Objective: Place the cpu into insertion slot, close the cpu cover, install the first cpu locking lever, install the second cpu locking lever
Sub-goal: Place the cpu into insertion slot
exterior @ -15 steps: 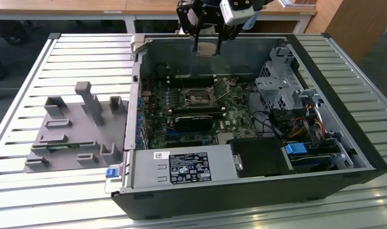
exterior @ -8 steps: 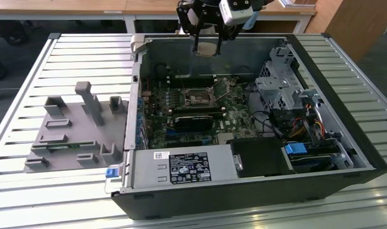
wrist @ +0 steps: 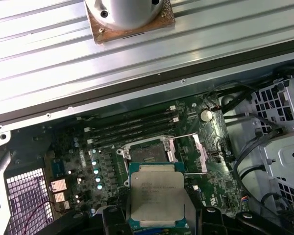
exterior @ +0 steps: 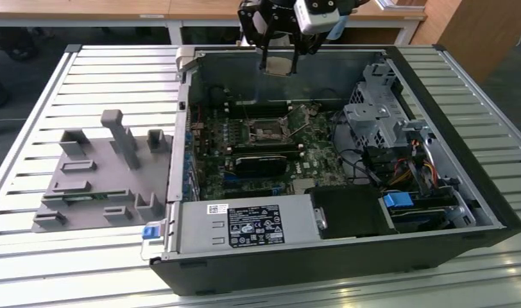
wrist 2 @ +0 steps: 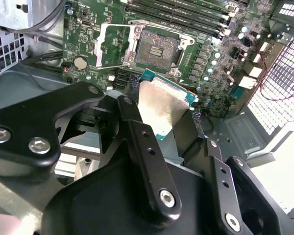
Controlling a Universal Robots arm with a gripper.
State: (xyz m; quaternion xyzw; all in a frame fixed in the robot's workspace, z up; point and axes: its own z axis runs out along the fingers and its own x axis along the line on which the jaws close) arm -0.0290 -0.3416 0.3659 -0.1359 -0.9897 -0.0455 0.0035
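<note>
In the first wrist view, the chip (wrist: pixel 157 196) is held tight by the pincer (wrist: pixel 159 215), up in the air. Farther off, the slot (wrist: pixel 146 150) on the green board (wrist: pixel 220 186) is seen uncovered, its cover (wrist: pixel 200 152) tipped open beside it.

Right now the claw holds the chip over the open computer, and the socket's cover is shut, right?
No: the second wrist view shows the cover swung open beside the bare socket. The claw does hold the chip over the computer.
</note>
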